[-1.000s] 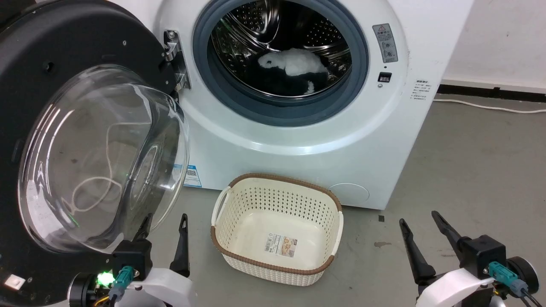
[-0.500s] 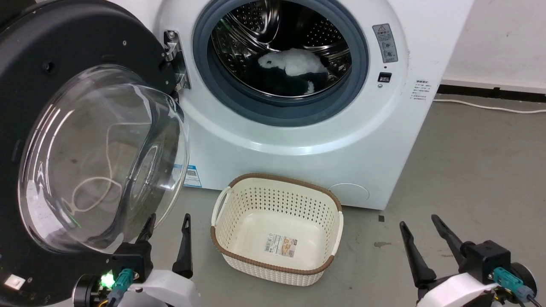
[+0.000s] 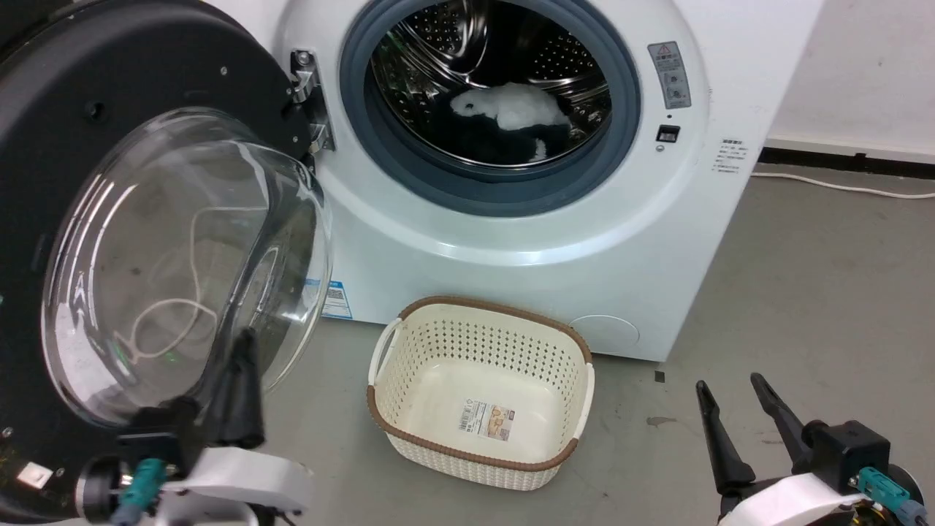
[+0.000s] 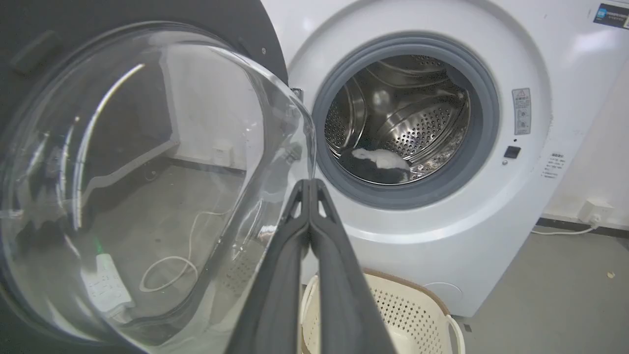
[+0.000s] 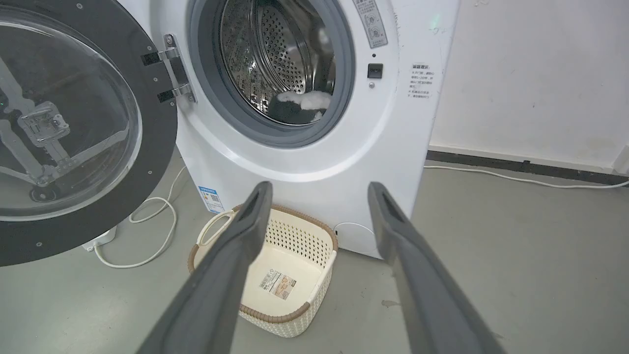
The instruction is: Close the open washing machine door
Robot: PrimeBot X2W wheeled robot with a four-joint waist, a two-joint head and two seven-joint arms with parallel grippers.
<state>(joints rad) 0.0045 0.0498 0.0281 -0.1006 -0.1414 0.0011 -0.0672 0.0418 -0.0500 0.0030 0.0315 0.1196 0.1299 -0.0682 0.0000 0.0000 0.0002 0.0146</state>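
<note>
Head view: the washing machine door [image 3: 109,73] stands swung wide open at the left of the washing machine [image 3: 526,241], hung on its metal hinge [image 3: 310,88], glass bowl bulging toward the camera. The left gripper [image 4: 308,184], fingers pressed together with nothing between them, sits low before the glass (blurred here; whether it touches the window cannot be told). The right gripper [image 3: 729,383] hovers at lower right, fingers spread and empty. A cream basket [image 3: 478,467] sits on the floor before the machine; white and dark laundry [image 3: 511,109] lies in the drum.
</note>
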